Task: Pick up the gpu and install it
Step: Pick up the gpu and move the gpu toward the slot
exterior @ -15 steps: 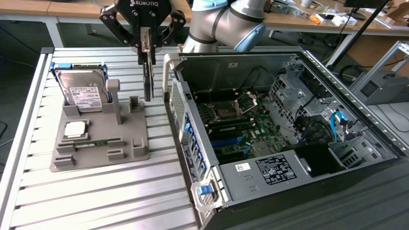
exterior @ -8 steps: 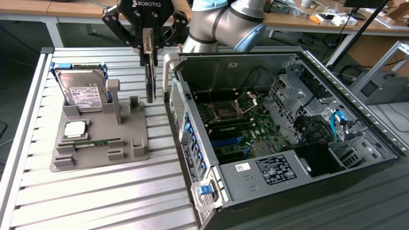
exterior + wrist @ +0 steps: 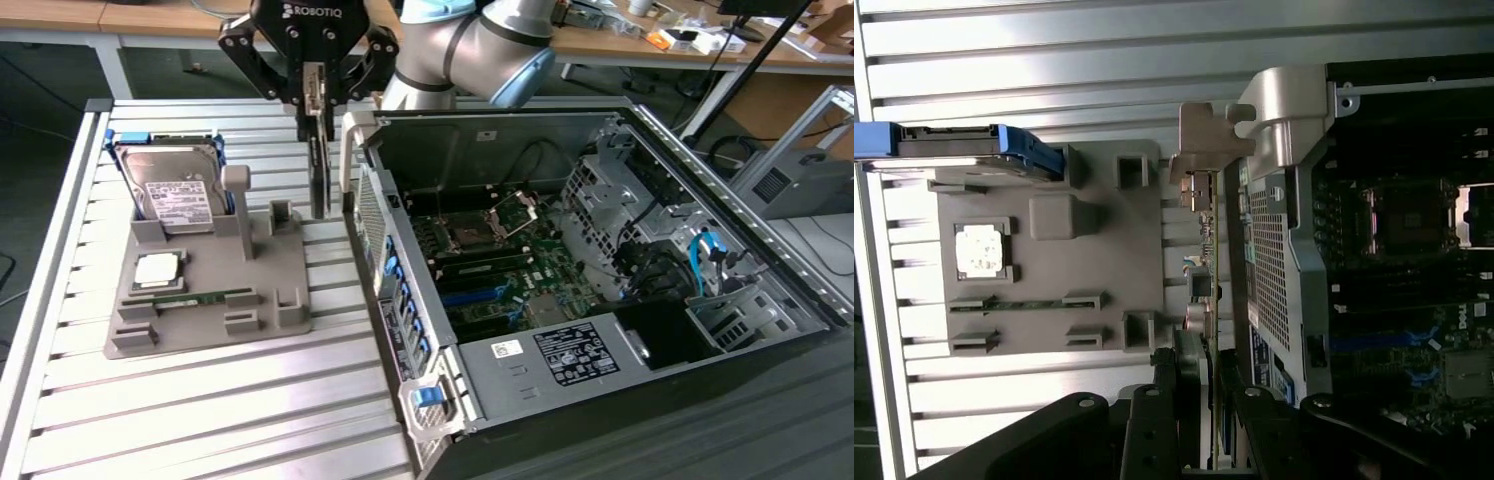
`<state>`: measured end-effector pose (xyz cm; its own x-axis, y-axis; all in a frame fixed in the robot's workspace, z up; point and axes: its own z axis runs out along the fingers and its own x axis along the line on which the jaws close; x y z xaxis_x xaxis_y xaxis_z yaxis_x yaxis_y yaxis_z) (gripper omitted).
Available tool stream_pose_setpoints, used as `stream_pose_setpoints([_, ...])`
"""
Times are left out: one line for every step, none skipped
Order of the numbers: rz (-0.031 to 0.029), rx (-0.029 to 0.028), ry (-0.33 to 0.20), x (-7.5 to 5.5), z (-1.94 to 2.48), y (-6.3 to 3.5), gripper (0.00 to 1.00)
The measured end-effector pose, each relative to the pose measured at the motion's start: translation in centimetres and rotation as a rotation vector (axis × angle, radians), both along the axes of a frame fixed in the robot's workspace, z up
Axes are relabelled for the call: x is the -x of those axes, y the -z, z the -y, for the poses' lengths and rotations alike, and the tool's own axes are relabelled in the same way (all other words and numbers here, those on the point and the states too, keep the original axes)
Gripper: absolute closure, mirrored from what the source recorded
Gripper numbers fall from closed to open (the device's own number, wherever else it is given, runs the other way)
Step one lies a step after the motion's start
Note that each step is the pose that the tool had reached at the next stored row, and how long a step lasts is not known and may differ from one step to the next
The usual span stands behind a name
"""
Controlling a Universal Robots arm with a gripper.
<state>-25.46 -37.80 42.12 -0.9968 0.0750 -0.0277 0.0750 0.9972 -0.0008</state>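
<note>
While my gripper pinches the gpu upright at upper centre, mid-pickup beside the case, installing it calls for clearing that wall.

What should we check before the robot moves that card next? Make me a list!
1. Gripper shut on the gpu: ok.
2. Gpu hanging upright: ok.
3. Gpu clear of the grey tray: cannot tell.
4. Computer case open: ok.
5. Gpu over the motherboard: not ok, it is outside the case wall.
6. Hard drive apart from the gpu: ok.
</note>
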Motion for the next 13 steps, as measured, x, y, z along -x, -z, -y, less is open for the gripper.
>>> stream_pose_setpoints([-0.0001, 0.0000, 0.000, -0.11, 0.04, 0.00, 0.73])
stream_pose_setpoints([-0.0001, -0.0001, 0.000, -0.20, 0.08, 0.00, 0.73])
stream_pose_setpoints([-0.0002, -0.0001, 0.000, -0.27, 0.11, 0.00, 0.73])
stream_pose_setpoints([-0.0002, -0.0001, 0.000, -0.34, 0.13, 0.00, 0.73])
stream_pose_setpoints([-0.0003, -0.0001, 0.000, -0.42, 0.16, 0.00, 0.73])
stream_pose_setpoints([-0.0002, -0.0001, 0.000, -0.46, 0.19, 0.00, 0.73])
stream_pose_setpoints([-0.0003, 0.0000, 0.000, -0.56, 0.22, 0.00, 0.73])
stream_pose_setpoints([-0.0002, 0.0000, 0.000, -0.62, 0.24, 0.00, 0.73])
stream_pose_setpoints([-0.0002, -0.0001, 0.000, -0.69, 0.28, 0.00, 0.73])
stream_pose_setpoints([-0.0002, -0.0001, 0.000, -0.77, 0.32, 0.00, 0.73])
stream_pose_setpoints([-0.0003, 0.0000, 0.000, -0.83, 0.33, 0.00, 0.73])
stream_pose_setpoints([-0.0003, 0.0000, 0.000, -0.89, 0.34, 0.00, 0.73])
stream_pose_setpoints([-0.0003, -0.0001, 0.000, -0.93, 0.36, 0.00, 0.73])
